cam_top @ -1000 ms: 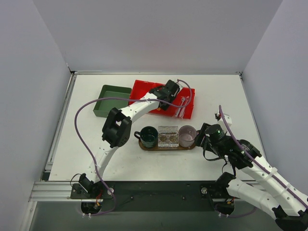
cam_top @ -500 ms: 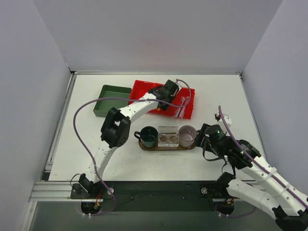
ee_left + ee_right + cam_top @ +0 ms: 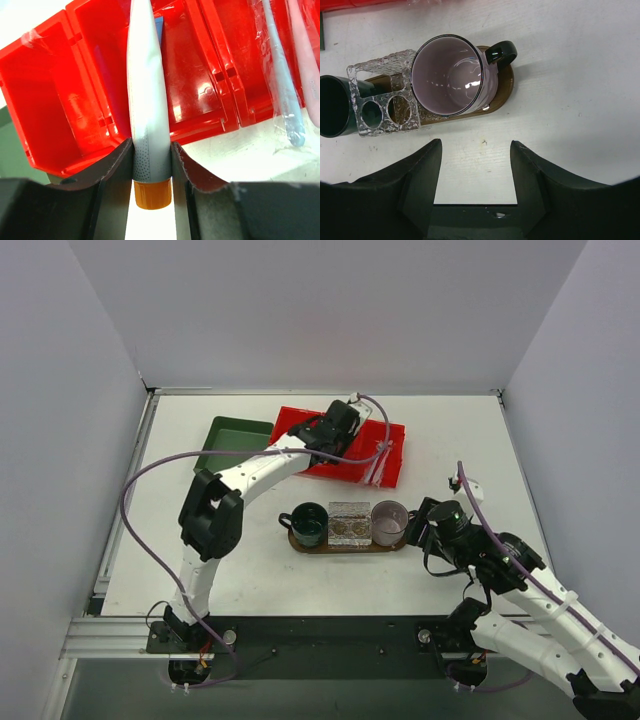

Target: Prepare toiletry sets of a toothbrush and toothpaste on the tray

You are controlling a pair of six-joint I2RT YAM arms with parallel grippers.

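Note:
My left gripper (image 3: pixel 151 146) is shut on a white toothpaste tube (image 3: pixel 145 90) with an orange cap, gripping it just above the cap. It hangs over the red three-compartment bin (image 3: pixel 50 100), where the top view also shows the left gripper (image 3: pixel 335 426). Wrapped toothbrushes (image 3: pixel 286 95) lie in the bin's right compartment. The oval brown tray (image 3: pixel 345 546) carries a dark green mug (image 3: pixel 309 523), a clear glass holder (image 3: pixel 349 522) and a pink mug (image 3: pixel 450 75). My right gripper (image 3: pixel 475 150) stands open and empty just right of the tray, near the pink mug.
A green square box (image 3: pixel 232 448) sits left of the red bin (image 3: pixel 392 454) at the back of the table. The tray's brown rim (image 3: pixel 506 82) shows under the pink mug. Purple cables loop from both arms. Grey walls enclose the table on three sides.
The left arm's elbow has swung left and its gripper has shifted slightly left over the red bin, still holding the tube. The right arm has barely moved.

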